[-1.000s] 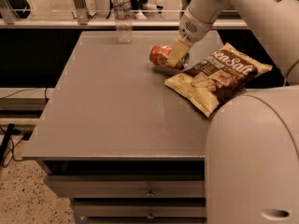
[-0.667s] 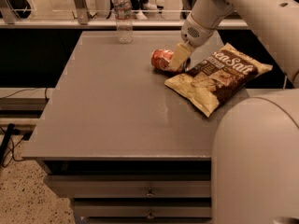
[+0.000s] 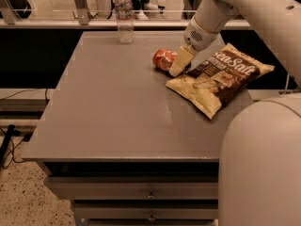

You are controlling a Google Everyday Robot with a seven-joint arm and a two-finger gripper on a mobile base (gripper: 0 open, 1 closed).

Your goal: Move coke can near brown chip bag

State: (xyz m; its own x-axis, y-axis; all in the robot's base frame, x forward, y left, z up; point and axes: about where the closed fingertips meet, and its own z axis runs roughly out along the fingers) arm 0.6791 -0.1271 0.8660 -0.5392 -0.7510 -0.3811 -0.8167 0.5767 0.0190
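Note:
The coke can [image 3: 163, 59] lies on its side on the grey table [image 3: 113, 112], toward the back right. The brown chip bag [image 3: 221, 75] lies flat just right of it, with "Sea Salt" lettering facing up; its near-left corner is close to the can. My gripper [image 3: 177, 66] reaches down from the upper right and sits at the can's right end, between the can and the bag, hiding that end of the can.
A clear plastic water bottle [image 3: 124, 15] stands upright at the table's back edge, left of the can. A rail runs behind the table. My arm's large shell [image 3: 263, 168] fills the lower right. Drawers sit below the table's front edge.
My arm has shifted slightly right and down toward the bag. The can has stayed almost in place next to the bag.

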